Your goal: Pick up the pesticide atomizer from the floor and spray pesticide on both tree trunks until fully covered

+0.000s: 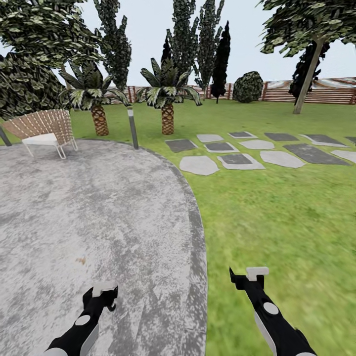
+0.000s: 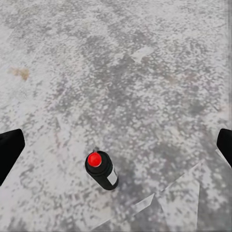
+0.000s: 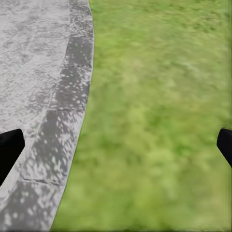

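While both jaws gape empty | atomizer point(image 2: 101, 170) upright on paving point(image 2: 145, 72), untouched

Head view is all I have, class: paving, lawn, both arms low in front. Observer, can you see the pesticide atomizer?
Observer: Yes. The left wrist view has the pesticide atomizer on the floor, red top toward the camera.
Operator: Is the left gripper ready?
Observer: The left gripper is open, its fingers wide either side of the bottle, not touching.
Operator: And the right one?
Observer: The right gripper is open, over the paving's curved edge and the lawn.
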Robot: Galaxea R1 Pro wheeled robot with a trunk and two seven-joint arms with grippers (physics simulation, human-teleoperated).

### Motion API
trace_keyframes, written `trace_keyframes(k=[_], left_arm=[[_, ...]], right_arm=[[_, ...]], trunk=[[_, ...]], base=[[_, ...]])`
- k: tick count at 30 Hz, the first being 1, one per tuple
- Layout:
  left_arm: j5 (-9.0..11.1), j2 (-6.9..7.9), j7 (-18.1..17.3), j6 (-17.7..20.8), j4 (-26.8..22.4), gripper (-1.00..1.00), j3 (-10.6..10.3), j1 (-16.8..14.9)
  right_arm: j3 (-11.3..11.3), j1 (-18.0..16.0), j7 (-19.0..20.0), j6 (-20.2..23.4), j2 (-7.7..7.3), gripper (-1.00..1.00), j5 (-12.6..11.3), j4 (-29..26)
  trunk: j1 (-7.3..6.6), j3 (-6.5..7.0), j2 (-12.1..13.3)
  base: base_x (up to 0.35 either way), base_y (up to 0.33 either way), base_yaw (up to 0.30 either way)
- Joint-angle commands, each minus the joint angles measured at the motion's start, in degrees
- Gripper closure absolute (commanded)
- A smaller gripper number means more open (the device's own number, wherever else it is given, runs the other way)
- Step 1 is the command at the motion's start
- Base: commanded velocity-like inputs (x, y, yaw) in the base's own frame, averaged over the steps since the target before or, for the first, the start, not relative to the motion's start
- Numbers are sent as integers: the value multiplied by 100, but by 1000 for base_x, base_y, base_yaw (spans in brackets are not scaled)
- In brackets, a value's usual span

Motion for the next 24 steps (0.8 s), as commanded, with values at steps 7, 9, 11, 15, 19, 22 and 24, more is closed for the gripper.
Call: trace_keyframes(k=[7, 9, 11, 15, 19, 22, 24], left_arm=[[-10, 6, 8, -21, 4, -100, 13, -3], [-13, 7, 8, -72, 4, -100, 13, -1], [-14, 6, 8, -152, 8, -100, 13, 1], [-14, 6, 8, -266, 12, -100, 13, 5], [-15, 7, 8, -281, 13, -100, 13, 5], [-15, 7, 8, -284, 13, -100, 13, 6], [-14, 7, 8, -284, 13, -100, 13, 6]], right_arm=[[-8, -3, 2, -18, 0, -100, -2, -4], [-7, -3, 2, -18, 0, -100, -2, -4], [-3, -3, 2, -18, 0, -100, -2, -4], [9, -3, 2, -18, 0, -100, 7, 3], [1, -3, 2, -18, 0, -100, 13, -2], [-5, -3, 2, -18, 0, -100, 9, -4], [-3, -3, 2, -18, 0, -100, 8, -4]], trunk=[[153, -195, -284], [197, -248, -364], [241, -294, -445], [309, -375, -566], [320, -465, -572], [327, -532, -576], [332, -576, -578]], base=[[0, 0, -20], [0, 0, 0], [0, 0, 0], [0, 0, 0], [0, 0, 0], [0, 0, 0], [0, 0, 0]])
